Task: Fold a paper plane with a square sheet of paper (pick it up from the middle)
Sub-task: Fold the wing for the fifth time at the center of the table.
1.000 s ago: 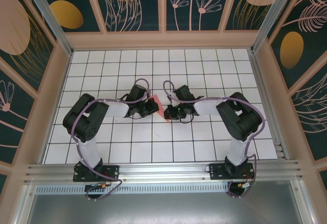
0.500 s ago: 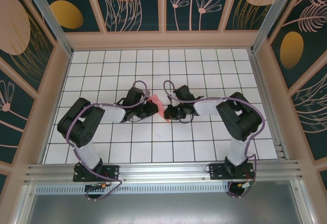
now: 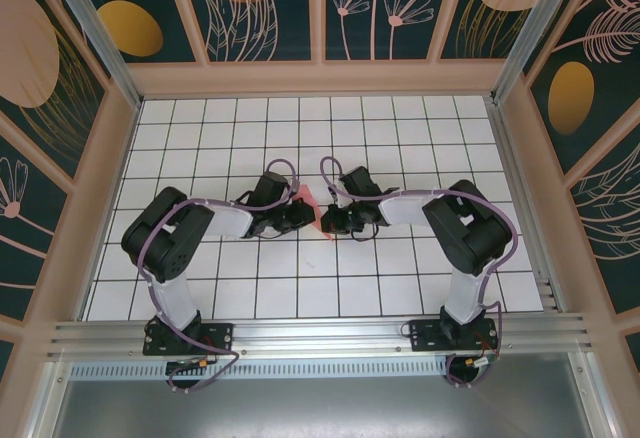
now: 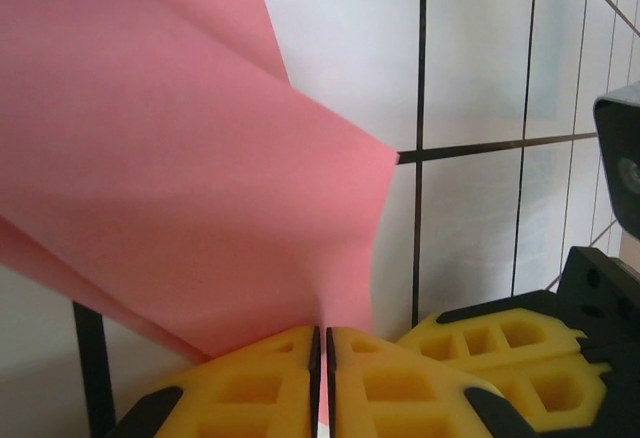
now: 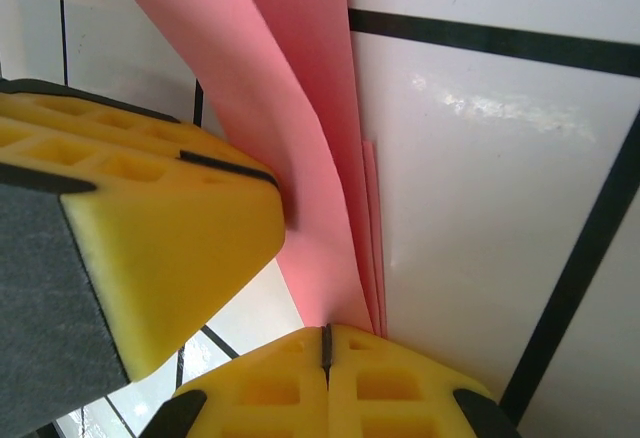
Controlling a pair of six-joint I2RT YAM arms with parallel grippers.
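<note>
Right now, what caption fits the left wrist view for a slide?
Left gripper pinching a creased pink-red paper sheet, white gridded board behind.

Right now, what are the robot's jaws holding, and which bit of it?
Both pairs hold the pink paper. The left jaws pinch its edge nearest that wrist camera; the right jaws pinch the near end of its folded layers.

I see the thin pink-red sheet of paper (image 3: pixel 313 210) partly folded, with several layers stacked along one straight crease. It stands raised on edge near the middle of the white gridded board (image 3: pixel 400 138), with one loose flap fanning out to a corner.
</note>
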